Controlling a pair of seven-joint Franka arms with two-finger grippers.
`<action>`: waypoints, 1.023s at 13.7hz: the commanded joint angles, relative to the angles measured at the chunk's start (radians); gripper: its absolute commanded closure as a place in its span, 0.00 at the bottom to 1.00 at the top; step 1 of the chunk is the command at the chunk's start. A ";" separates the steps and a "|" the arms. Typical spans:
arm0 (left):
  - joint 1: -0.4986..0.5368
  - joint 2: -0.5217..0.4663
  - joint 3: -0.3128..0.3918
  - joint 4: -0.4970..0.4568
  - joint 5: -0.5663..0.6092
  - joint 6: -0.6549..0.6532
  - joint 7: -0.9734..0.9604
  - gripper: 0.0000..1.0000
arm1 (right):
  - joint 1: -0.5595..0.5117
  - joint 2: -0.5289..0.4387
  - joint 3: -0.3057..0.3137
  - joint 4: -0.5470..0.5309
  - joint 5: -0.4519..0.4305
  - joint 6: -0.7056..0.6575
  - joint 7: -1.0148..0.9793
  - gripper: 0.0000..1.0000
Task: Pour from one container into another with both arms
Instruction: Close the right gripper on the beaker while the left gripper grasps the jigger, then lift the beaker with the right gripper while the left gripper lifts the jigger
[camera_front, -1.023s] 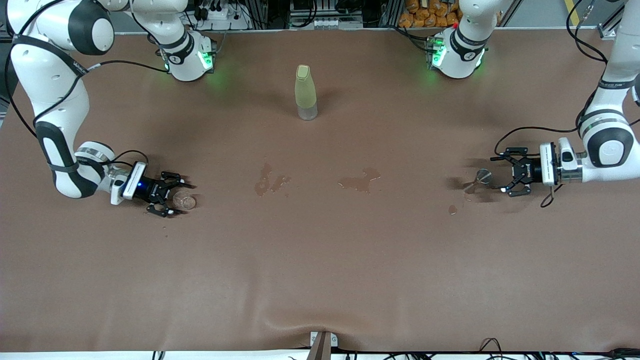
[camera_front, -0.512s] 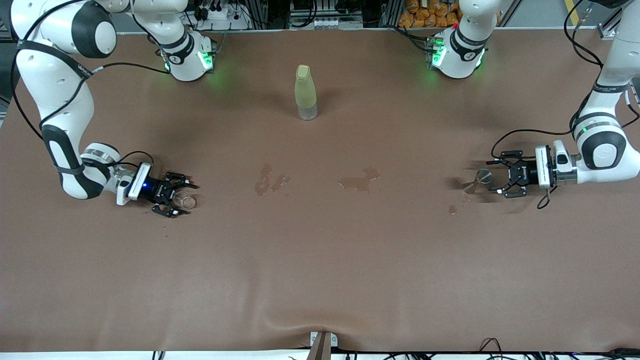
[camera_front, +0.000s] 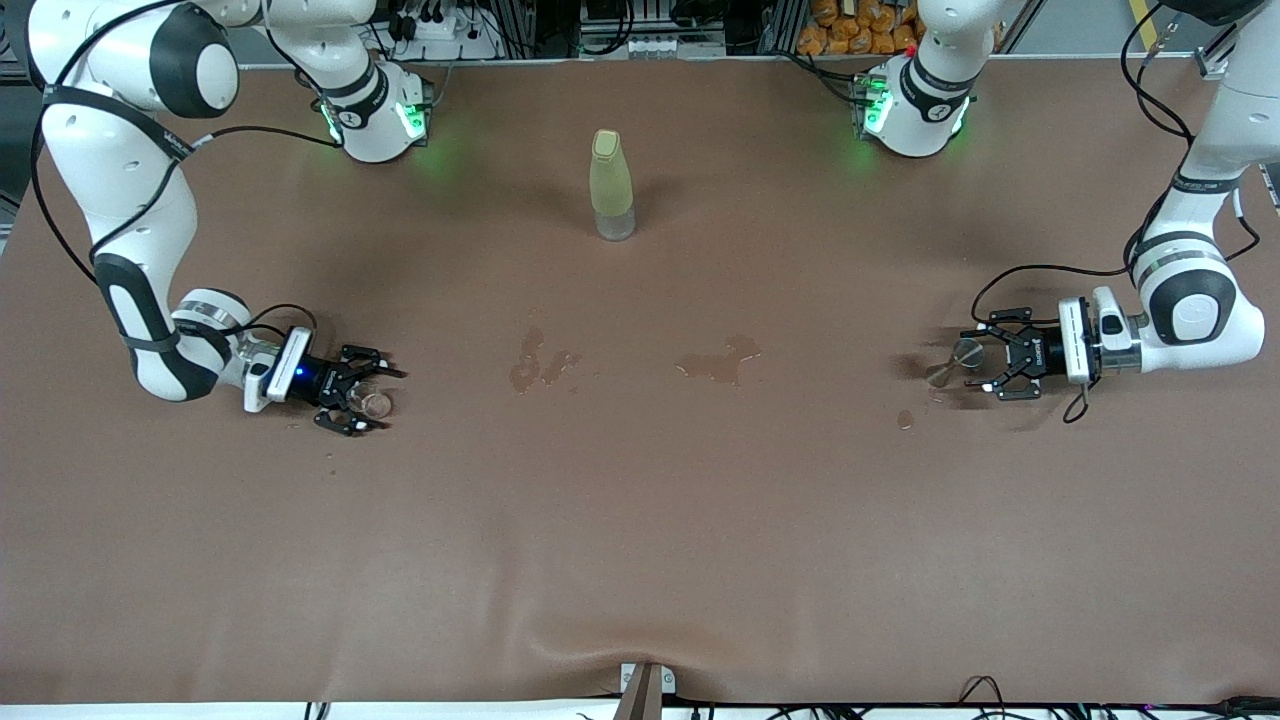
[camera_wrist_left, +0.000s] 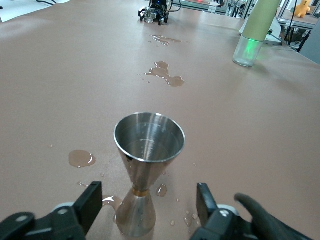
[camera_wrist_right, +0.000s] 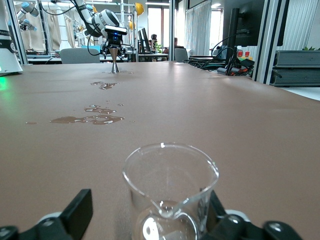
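At the left arm's end of the table (camera_front: 640, 520), the left end effector (camera_front: 985, 358) brackets an upright steel jigger (camera_wrist_left: 147, 165), fingers apart and not touching it. The right end effector (camera_front: 368, 398) likewise straddles a glass beaker (camera_wrist_right: 170, 192), unclenched, at the right arm's end.

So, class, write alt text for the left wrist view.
A steel measuring cup stands upright on a brown table, between the open fingers of the left gripper. Small puddles lie around it, and a green bottle stands farther off.
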 joint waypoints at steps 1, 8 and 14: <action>-0.004 0.005 -0.003 -0.004 -0.043 0.011 0.023 0.27 | -0.001 0.024 0.001 -0.014 0.041 -0.010 -0.299 0.39; -0.020 0.005 -0.003 -0.002 -0.059 0.029 0.026 0.31 | 0.006 0.022 0.000 0.008 0.040 -0.010 -0.300 0.97; -0.038 0.016 -0.003 -0.001 -0.088 0.044 0.026 0.36 | 0.025 -0.005 0.000 0.040 0.026 -0.102 -0.177 1.00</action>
